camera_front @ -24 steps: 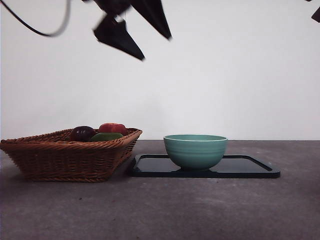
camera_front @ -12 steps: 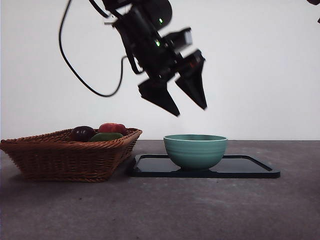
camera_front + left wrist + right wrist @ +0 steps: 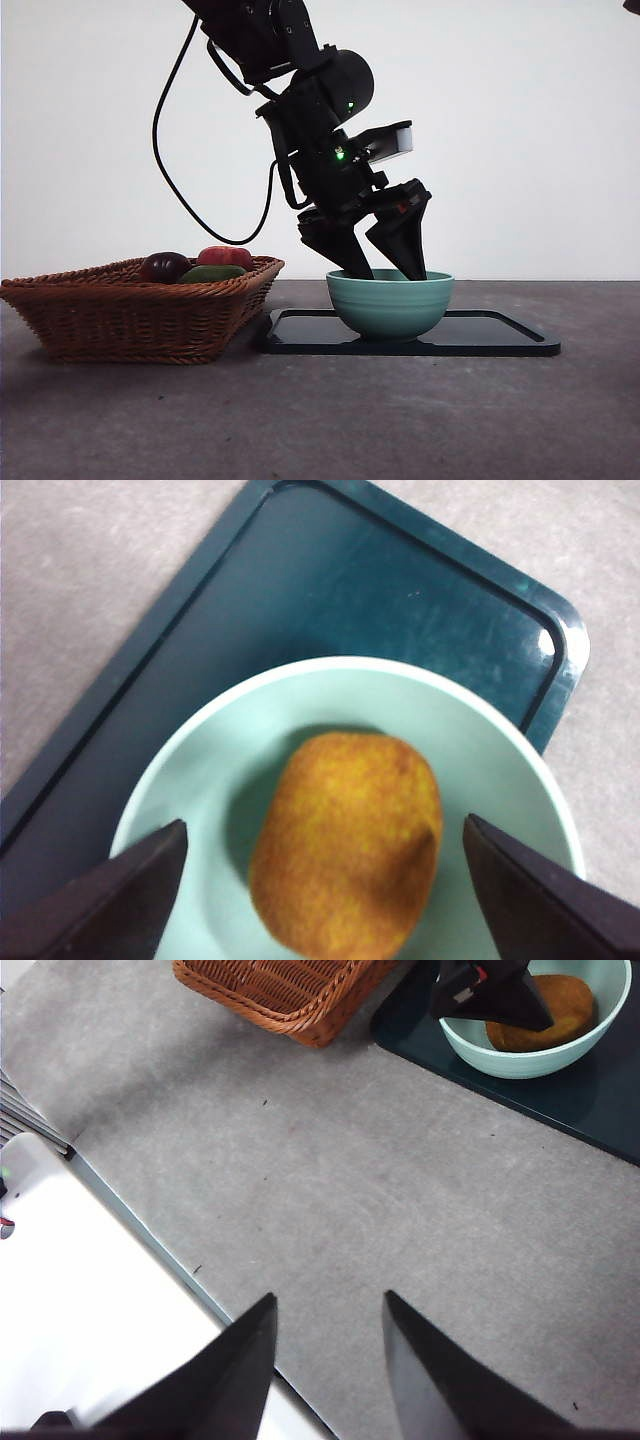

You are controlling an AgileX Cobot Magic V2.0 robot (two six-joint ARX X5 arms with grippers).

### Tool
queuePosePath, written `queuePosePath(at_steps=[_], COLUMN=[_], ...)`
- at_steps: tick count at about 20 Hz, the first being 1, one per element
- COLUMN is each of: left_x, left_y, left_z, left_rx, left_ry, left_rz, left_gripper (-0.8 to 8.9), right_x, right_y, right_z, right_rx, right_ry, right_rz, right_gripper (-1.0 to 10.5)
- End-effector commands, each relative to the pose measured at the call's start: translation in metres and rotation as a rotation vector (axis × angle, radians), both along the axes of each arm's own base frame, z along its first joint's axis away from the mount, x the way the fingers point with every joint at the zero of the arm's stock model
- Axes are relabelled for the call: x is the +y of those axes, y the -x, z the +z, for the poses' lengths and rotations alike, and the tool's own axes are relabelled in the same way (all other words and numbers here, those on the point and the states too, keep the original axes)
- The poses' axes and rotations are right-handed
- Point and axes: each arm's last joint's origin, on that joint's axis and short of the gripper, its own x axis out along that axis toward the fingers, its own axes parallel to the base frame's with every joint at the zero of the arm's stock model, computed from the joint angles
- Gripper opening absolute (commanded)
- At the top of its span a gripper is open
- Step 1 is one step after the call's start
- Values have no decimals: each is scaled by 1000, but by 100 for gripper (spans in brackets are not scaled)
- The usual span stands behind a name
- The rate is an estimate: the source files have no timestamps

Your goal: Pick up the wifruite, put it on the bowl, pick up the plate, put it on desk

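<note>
**Fruit in bowl, tray next**

At centre frame, the left gripper [image 3: 385,262] dips into the deep teal-green glazed bowl [image 3: 390,303], its 2 fingers spread wide and gripping nothing. Between them the brown oval fuzzy fruit [image 3: 347,843] lies loose on the bowl's floor. The bowl stands on a flat dark glossy rectangular tray [image 3: 500,337] on the grey worktop [image 3: 330,420]. That tray looks stiff, thin and slippery; its raised rim seems the best hold. The right gripper [image 3: 325,1360] waits with fingers apart.

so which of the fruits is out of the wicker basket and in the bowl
The fuzzy golden-brown oval fruit: it lies alone inside the teal-green glazed bowl, between the open left gripper jaws. The dark purple, red and green ones sit in the brown wicker basket.
</note>
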Motion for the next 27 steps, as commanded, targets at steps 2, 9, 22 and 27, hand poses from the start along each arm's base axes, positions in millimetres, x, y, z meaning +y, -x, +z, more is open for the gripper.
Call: queuePosePath(at_steps=[2, 9, 22, 27], left_x=[-10, -17, -19, -11], left_y=[-3, 2, 8, 7], left_z=[-13, -18, -21, 4], left_rx=[4, -2, 25, -3], left_ry=[-12, -27, -69, -23], left_rz=[-22, -57, -45, -7], left_gripper=[436, 385, 175, 176], right_x=[1, 1, 1, 1], right_y=[0, 0, 0, 0], right_z=[3, 3, 3, 3], right_rx=[-6, -7, -7, -9], right_ry=[-11, -11, -11, -10], right_rz=[3, 3, 4, 5], right_gripper=[170, 170, 170, 170])
